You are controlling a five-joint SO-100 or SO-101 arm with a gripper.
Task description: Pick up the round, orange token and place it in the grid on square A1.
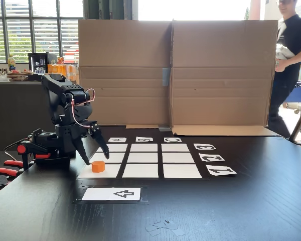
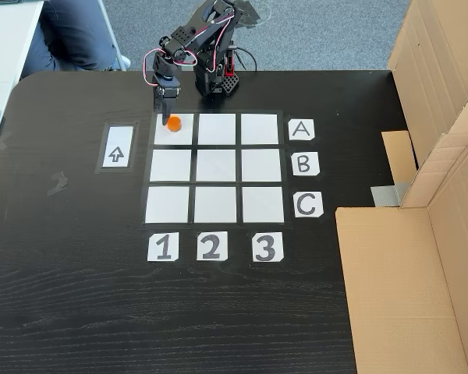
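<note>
Gripper (image 1: 97, 155) hung just above and behind the token (image 1: 98, 166) in a fixed view, its two black fingers spread apart and pointing down, holding nothing; in the top-down fixed view it (image 2: 169, 114) hovered right over the token (image 2: 172, 123). That token sat flat on square A1 (image 2: 186, 136), the corner of the grid (image 2: 216, 166) where row A met column 1, well inside the white paper and toward its edge nearest the arm. Judged from that, the placing looked done and only the retreat was left. The main risk was a fingertip catching the token on the way out: the fingers (image 1: 83, 152) stood close on either side of it, so a sideways swing or a dip before lifting could have nudged it off the square, toward the black gap or the arrow card (image 2: 118, 147). A straight lift first would have avoided that. The token was light and smooth on paper, so even a slight brush might have slid it. Whether a fingertip touched the token could not be told from either view. If the jaws had closed again by mistake, they might have carried it back up. The red and white wire (image 1: 78, 111) looping off the wrist hung clear of the grid and seemed no threat.
</note>
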